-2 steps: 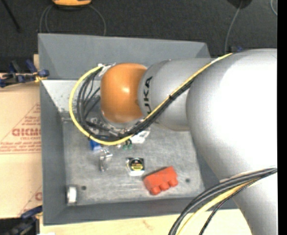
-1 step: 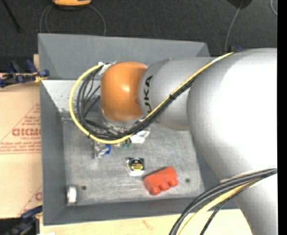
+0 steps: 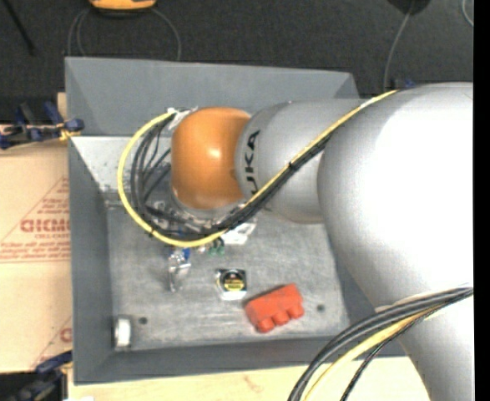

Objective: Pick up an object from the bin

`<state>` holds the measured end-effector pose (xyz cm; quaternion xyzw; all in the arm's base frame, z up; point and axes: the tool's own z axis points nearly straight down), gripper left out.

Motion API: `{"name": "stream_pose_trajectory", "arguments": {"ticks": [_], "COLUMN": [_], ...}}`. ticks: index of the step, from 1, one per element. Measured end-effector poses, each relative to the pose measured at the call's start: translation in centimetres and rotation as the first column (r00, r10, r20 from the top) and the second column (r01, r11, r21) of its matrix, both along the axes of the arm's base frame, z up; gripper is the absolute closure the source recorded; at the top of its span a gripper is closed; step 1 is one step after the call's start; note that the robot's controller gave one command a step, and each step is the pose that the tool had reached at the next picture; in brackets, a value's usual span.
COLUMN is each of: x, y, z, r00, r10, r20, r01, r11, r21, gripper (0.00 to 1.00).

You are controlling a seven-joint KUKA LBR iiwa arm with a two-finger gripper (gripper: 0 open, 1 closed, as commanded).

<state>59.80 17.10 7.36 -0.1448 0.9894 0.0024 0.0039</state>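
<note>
My gripper [image 3: 176,271] hangs low over the bin floor, left of centre, below the orange wrist cover. Just to its right lies a small yellow and black tape measure [image 3: 230,281], apart from the gripper. A red toy brick [image 3: 274,307] with studs sits further right, near the front wall. A white and green item [image 3: 238,234] lies partly hidden under the wrist cables. Nothing shows held in the gripper.
A small white cylinder [image 3: 122,332] rests in the bin's front left corner. The arm and its orange cover hide the back and right of the bin. Bare floor lies between the gripper and the left wall.
</note>
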Motion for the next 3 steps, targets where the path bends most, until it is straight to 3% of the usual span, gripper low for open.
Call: {"name": "stream_pose_trajectory", "arguments": {"ticks": [1, 2, 3], "x": [0.1, 0.3, -2.0], "y": [-5.1, -4.9, -2.9], "z": [0.1, 0.4, 14.5], "r00": [0.999, 0.999, 0.967], "r10": [0.043, 0.042, 0.257], "r20": [0.005, 0.012, 0.005], "r01": [-0.043, -0.042, -0.257], "r11": [0.999, 0.999, 0.967], "r21": [-0.002, 0.0, -0.007], "gripper": [0.0, 1.0, 1.0]}}
